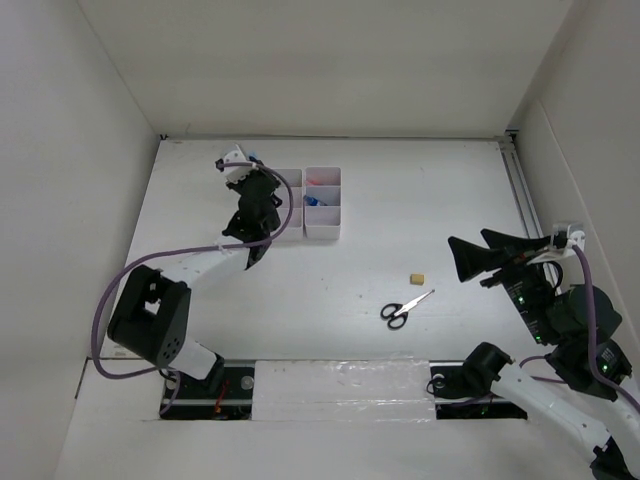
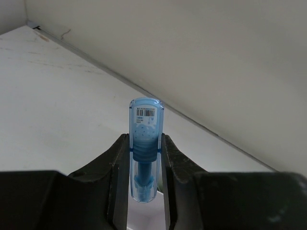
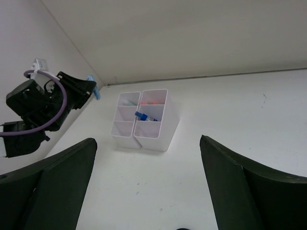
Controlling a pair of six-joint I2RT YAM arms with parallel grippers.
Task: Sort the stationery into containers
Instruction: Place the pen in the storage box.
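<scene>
- The left gripper is closed most of the way, its 2 black fingers pressing the sides of a translucent blue plastic tube with a rounded end and a barcode sticker.
- The blue tube stands out past the fingertips and points toward the seam where the back wall meets the white surface. It is held in the air and touches nothing but the fingers.
- In the top view the left gripper hangs at the far left corner of the containers, overlapping the left tray's edge. From the right wrist it appears raised, to the left of them.
- The containers are 2 white plastic rectangular organiser trays set side by side and touching, each divided into 3 square compartments.
- The right tray's middle compartment holds a clear item with a blue cap. Its far compartment shows something pink-red that is too small to identify.
- What the left tray holds cannot be made out.
- Well apart from the trays, toward the near right, a small tan block eraser lies on the surface.
- Just nearer than the eraser lie black-handled scissors, blades pointing away to the right.
- The right gripper is spread wide and holds nothing, hovering right of the eraser and scissors and facing the trays.
</scene>
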